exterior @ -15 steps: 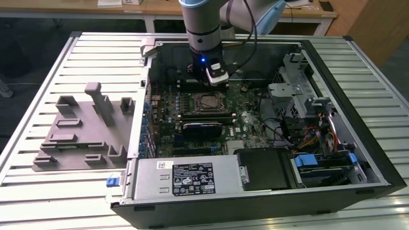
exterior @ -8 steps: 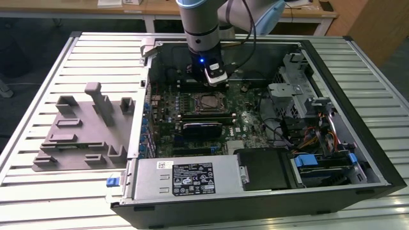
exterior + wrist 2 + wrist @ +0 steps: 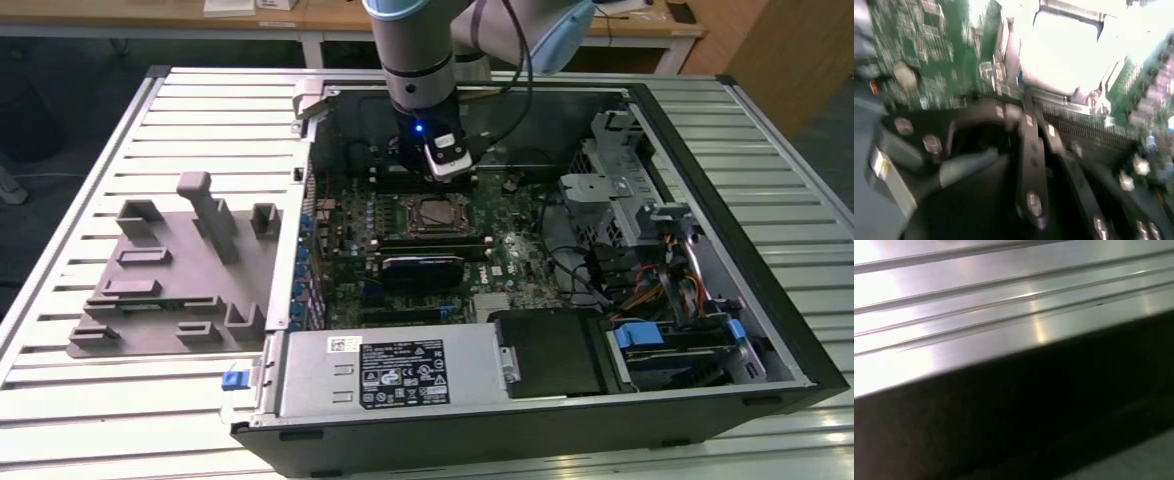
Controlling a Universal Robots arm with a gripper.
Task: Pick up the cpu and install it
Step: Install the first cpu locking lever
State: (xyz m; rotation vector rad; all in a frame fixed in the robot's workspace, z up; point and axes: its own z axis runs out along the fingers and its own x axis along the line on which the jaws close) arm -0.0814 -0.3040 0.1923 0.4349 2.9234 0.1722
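The tool [image 3: 447, 165] hangs inside the open case [image 3: 694, 130], low over the board [image 3: 521, 235], and the cpu [image 3: 435, 214] sits in the socket [image 3: 465, 228] just in front of it, on the nearer side in the exterior view. That's the relation to watch: the chip lies just ahead of and below the tool's tip, near but apart. In the second wrist view the cpu [image 3: 1064, 50] glares bright, a pale square inside its metal frame, with the tool's dark fingers [image 3: 1031, 150] pointing towards it and stopping at the frame's edge. The fingers lie close together there, and nothing shows between them; whether they are fully closed I can't tell. The chip is square, so no long axis to speak of; its edges run with the board's.

The count: one arm [image 3: 414, 40], one tool, one cpu, one socket. One grey tray [image 3: 174, 275] lies on the ribbed counter [image 3: 80, 180] at the exterior view's left, well apart.
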